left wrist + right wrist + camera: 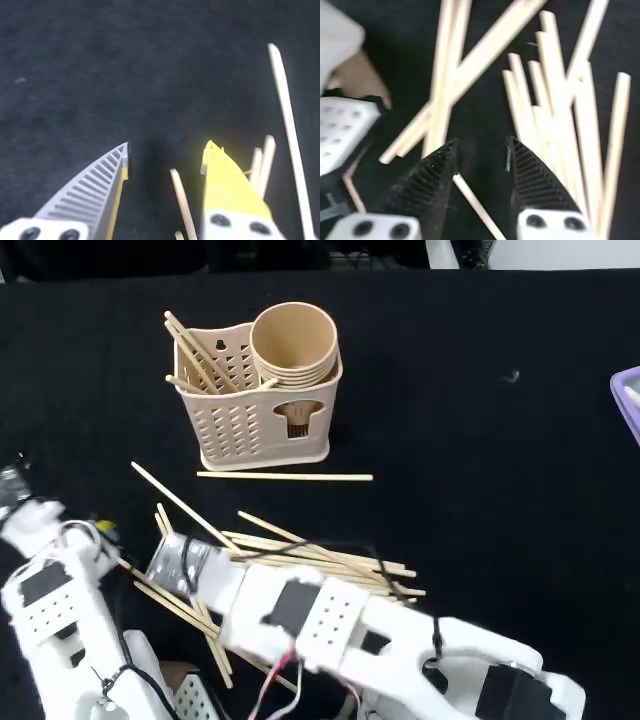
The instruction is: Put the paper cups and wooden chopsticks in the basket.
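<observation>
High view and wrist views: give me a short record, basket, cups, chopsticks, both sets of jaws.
basket: upright on black table
paper cups: stacked inside basket
chopsticks in basket: several, leaning
loose chopsticks: pile on table, plus a single chopstick in front of basket
left jaws: open, above table beside chopstick ends
right jaws: open, over loose pile

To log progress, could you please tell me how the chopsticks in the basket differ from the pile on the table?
The chopsticks in the basket stand tilted beside the paper cups; the pile lies flat on the table. Those in the basket are few; the pile holds many more, some crossed. Both are plain pale wood.
</observation>
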Robot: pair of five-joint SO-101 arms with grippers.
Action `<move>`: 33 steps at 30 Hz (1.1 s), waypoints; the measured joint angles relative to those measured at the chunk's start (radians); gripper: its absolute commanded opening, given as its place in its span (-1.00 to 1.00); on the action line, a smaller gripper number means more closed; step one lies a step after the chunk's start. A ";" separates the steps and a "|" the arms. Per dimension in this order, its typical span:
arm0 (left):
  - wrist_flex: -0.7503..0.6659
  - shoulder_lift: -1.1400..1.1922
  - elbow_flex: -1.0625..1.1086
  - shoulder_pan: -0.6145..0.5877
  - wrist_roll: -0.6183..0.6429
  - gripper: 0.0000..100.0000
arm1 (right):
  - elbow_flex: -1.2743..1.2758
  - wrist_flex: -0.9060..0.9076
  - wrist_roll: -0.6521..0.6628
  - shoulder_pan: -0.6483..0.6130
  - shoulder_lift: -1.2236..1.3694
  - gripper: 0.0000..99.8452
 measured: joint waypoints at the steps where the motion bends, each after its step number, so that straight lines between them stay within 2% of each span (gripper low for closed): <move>1: 0.000 0.000 -0.008 -0.029 0.018 -0.52 | 0.015 -0.026 -0.005 -0.015 0.000 -0.69; 4: 0.000 0.000 -0.020 -0.086 0.054 -0.52 | 0.054 -0.098 -0.012 -0.054 0.000 -0.69; 12: 0.000 0.000 -0.020 -0.097 0.069 -0.52 | 0.064 -0.176 -0.054 -0.117 0.011 -0.69; 22: 0.000 0.000 -0.020 -0.097 0.072 -0.52 | -0.005 -0.238 -0.055 -0.117 0.293 -0.76; 24: 0.000 0.000 -0.020 -0.097 0.072 -0.52 | -0.032 -0.218 -0.054 -0.092 0.318 -0.95; 25: 0.000 0.000 -0.020 -0.097 0.072 -0.52 | -0.041 -0.210 -0.049 -0.071 0.325 -0.99; 33: 0.000 0.000 -0.020 -0.097 0.072 -0.52 | -0.051 -0.091 0.114 0.192 0.245 -0.98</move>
